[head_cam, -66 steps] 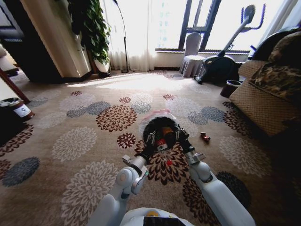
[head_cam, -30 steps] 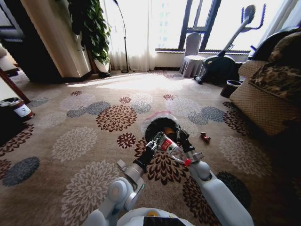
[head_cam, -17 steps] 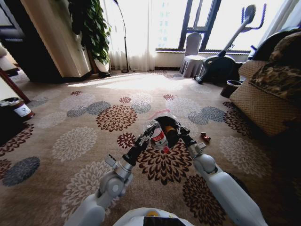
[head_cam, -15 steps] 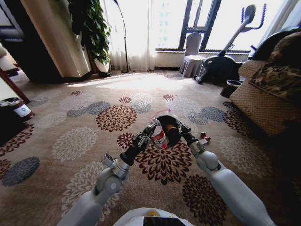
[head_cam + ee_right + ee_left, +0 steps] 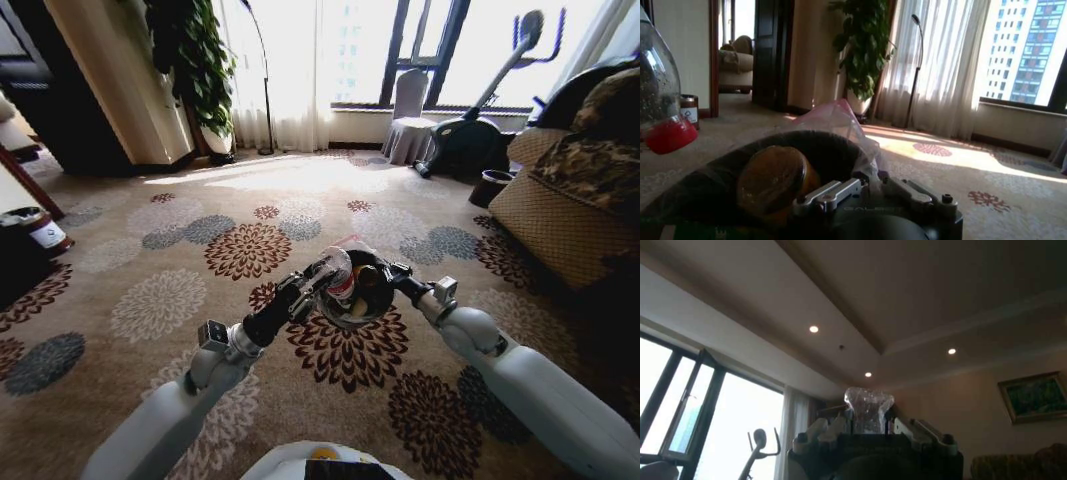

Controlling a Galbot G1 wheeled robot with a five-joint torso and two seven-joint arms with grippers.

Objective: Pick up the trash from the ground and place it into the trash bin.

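Since earlier frames, left arm lifted; clear bottle (image 5: pixel 339 276) went from low beside bin up to bin mouth. You see left gripper (image 5: pixel 318 279) clamped on bottle, long axis steep, red cap (image 5: pixel 667 135) down, just at near-left rim of trash bin (image 5: pixel 385 301). Right gripper (image 5: pixel 394 273) grips bin's lined rim (image 5: pixel 833 120), bin tilted toward you. Brown jar (image 5: pixel 773 175) already inside. Bottle must go bit right, into opening, I judge.

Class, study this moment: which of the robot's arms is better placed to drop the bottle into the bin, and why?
The left. The left gripper grips the clear bottle, red cap down, over the trash bin. The right gripper clamps the bin's rim, holding it raised.
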